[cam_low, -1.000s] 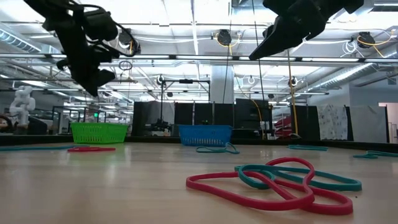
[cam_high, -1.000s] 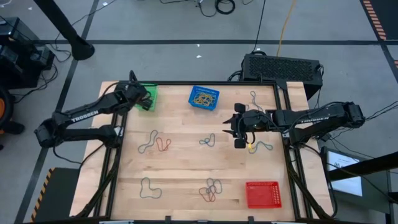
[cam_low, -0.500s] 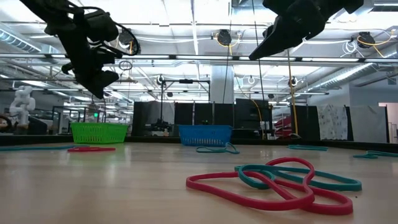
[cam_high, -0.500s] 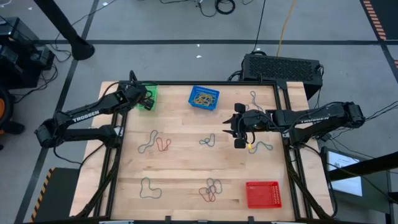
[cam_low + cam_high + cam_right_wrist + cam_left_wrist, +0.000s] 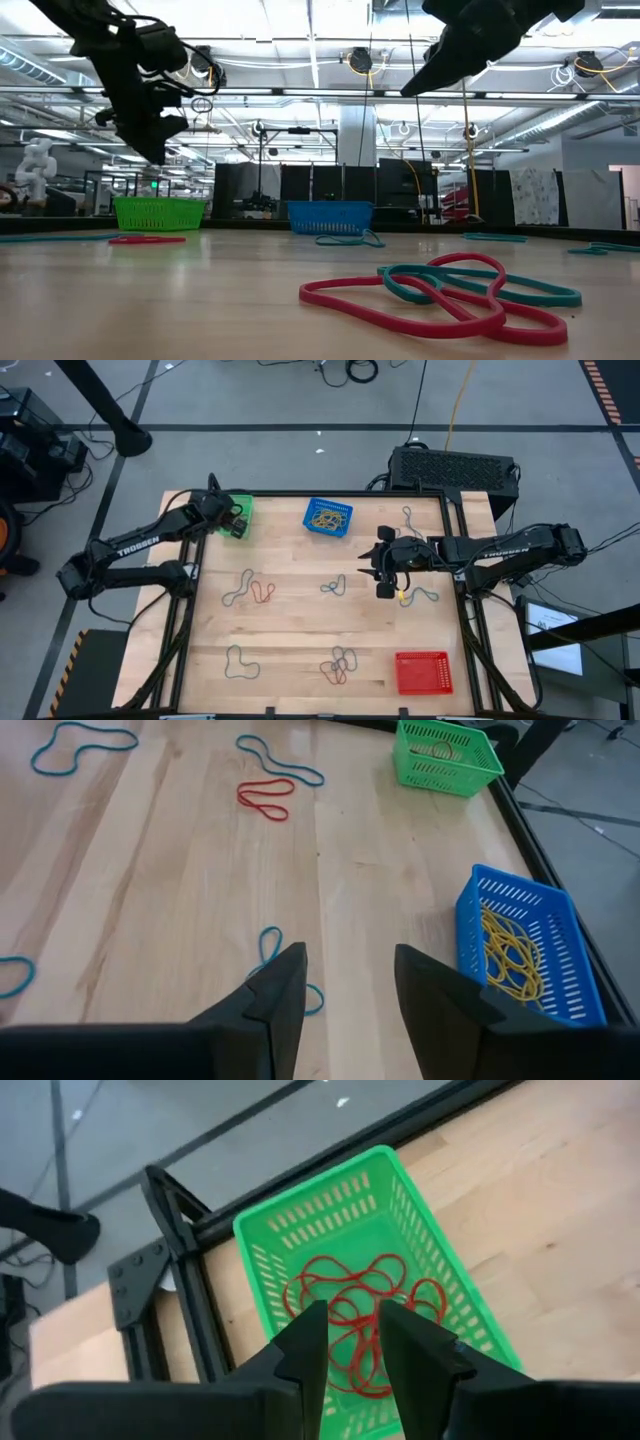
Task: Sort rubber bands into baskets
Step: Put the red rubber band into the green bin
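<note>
Wood-plank table (image 5: 300, 640), pale, smooth, matte. My left gripper (image 5: 350, 1342) hangs over the green basket (image 5: 375, 1245) at the far-left corner, fingers parted with a narrow gap, nothing between them; red rubber bands (image 5: 355, 1305) lie tangled inside it. My right gripper (image 5: 345, 982) hovers mid-right over bare wood, fingers apart, empty.

Baskets: rigid plastic mesh, low walls. Blue basket (image 5: 328, 517) at far centre holds yellow-tan bands (image 5: 510, 952); red basket (image 5: 422, 672) sits at the near right, looks empty.

Loose bands scattered on the table: teal loop (image 5: 272, 952) just ahead of the right gripper, red loop (image 5: 265, 798) farther off, a mixed clump (image 5: 340, 663) near the front.

Handling guess: bands featherlight, floppy, stretchy, grippy, lying flat. Pinch one strand at a loop end; clumps likely drag neighbours along.
</note>
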`<state>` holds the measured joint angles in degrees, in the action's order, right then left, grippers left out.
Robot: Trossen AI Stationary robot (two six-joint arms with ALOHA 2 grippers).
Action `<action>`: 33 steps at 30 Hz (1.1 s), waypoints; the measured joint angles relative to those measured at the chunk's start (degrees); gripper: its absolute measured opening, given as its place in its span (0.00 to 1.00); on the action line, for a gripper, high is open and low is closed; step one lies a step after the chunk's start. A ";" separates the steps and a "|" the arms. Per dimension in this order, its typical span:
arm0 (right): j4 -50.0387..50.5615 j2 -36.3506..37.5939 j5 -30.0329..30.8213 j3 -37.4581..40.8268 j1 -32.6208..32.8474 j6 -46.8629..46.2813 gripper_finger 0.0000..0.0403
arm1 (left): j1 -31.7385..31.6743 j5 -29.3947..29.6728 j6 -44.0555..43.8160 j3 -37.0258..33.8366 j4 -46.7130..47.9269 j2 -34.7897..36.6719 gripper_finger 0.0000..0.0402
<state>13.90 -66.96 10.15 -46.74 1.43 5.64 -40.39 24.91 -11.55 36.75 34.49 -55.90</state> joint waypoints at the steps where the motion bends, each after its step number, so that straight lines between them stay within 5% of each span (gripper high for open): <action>1: 0.01 0.00 0.00 0.00 0.00 -0.30 0.36 | -0.22 -1.04 0.02 0.00 0.00 0.00 0.25; 11: -0.68 0.00 0.00 0.00 0.03 -0.49 0.36 | 1.20 -25.21 3.29 0.00 -6.38 0.00 0.25; 17: -1.30 0.00 -1.24 0.00 0.07 -2.94 0.36 | 7.80 -36.71 5.57 0.00 -11.49 0.00 0.25; 33: -0.74 -0.02 -6.12 0.00 0.86 -10.01 0.36 | 39.03 -38.43 4.55 0.00 -33.63 -8.51 0.25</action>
<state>13.17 -66.98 4.03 -46.74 2.30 -4.36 -1.35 -13.52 -7.00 36.75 0.86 -64.41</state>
